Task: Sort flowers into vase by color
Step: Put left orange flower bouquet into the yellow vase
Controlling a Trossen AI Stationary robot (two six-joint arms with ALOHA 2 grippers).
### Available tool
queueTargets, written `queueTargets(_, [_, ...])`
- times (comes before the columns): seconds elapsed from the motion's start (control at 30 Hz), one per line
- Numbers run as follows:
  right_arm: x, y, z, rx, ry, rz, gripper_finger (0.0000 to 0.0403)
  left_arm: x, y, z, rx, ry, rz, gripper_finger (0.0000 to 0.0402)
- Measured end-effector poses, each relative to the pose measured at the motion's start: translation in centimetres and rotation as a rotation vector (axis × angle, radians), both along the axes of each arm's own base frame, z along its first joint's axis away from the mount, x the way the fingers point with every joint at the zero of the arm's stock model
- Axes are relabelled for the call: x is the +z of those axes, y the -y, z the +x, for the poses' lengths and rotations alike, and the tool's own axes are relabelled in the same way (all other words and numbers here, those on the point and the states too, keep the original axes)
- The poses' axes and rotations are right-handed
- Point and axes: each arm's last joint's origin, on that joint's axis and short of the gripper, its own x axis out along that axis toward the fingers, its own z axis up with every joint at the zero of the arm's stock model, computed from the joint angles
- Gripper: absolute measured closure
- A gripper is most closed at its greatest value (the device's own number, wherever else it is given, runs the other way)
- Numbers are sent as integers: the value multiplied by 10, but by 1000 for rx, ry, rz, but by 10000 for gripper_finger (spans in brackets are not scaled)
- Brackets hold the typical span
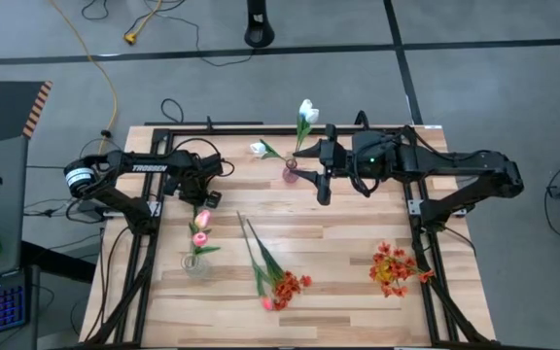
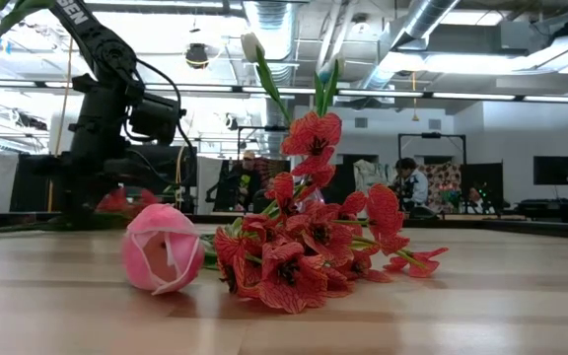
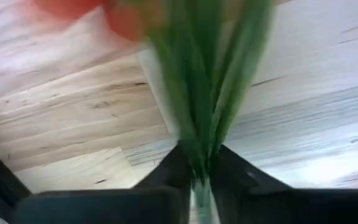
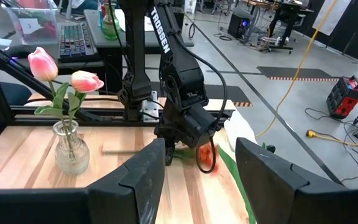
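Between my left gripper's [image 3: 199,169] two dark fingers [image 3: 166,171] runs the green stem of a red-orange artificial flower [image 3: 207,93]. The fingers stand drawn in against the stem on both sides, gripping it. Seen from my right wrist, the bloom hangs just under that gripper, close above the light wooden slat table [image 1: 338,292].

Just beside my left gripper stands a small clear glass vase [image 1: 195,262] holding two pink tulips [image 1: 200,228] upright. Further toward the front of the table lies a bunch of small red-orange blooms on long green stems [image 1: 282,285], with a single pink tulip [image 2: 161,247] lying against it. A second red-orange bunch [image 1: 394,267] lies well apart, near the table's right side.

At the back of the table a pinkish glass vase [image 1: 290,173] holds three white tulips [image 1: 307,110], two tall and one leaning low. My right gripper [image 1: 317,183] hovers just beside this vase, its fingers spread wide with nothing between them.
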Motion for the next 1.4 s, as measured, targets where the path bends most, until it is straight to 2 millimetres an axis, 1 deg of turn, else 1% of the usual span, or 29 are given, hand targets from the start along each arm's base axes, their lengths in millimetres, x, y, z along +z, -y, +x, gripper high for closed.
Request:
queueTargets(0.07, [0, 0, 0, 0, 0, 0, 182, 2, 0, -1, -1, 5, 12, 387])
queueTargets(0.1, [0, 0, 0, 0, 0, 0, 182, 3, 1, -2, -1, 11, 23, 392])
queueTargets(0.17, [0, 0, 0, -1, 0, 3, 182, 9, 0, -2, -1, 43, 60, 393])
queueTargets(0.27, [0, 0, 0, -6, 4, 23, 182, 23, 2, -6, 1, 100, 109, 392])
queueTargets(0.43, [0, 0, 0, -6, 4, 23, 182, 51, 8, -16, 24, 233, 204, 399])
queueTargets(0.6, [0, 0, 0, -5, 4, 24, 182, 81, 18, -32, 40, 402, 331, 400])
queueTargets(0.73, [0, 0, 0, -7, 6, 33, 182, 105, 26, -46, -27, 549, 473, 401])
queueTargets(0.9, [0, 0, 0, -18, 16, 84, 182, 133, 36, -61, -69, 774, 662, 401])
queueTargets(0.97, [0, 0, 0, -21, 19, 99, 182, 144, 39, -66, -104, 862, 747, 401])
queueTargets(1.07, [0, -1, 0, -8, 27, 132, 182, 160, 43, -70, -212, 987, 868, 401])
queueTargets(1.2, [-1, -2, 11, 26, 75, 165, 182, 179, 46, -68, -329, 1164, 990, 401])
queueTargets(1.3, [-6, -2, 28, 51, 123, 170, 182, 191, 47, -62, -409, 1283, 1050, 401])
queueTargets(1.4, [-15, -2, 46, 59, 170, 166, 182, 196, 48, -53, -479, 1363, 1044, 401])
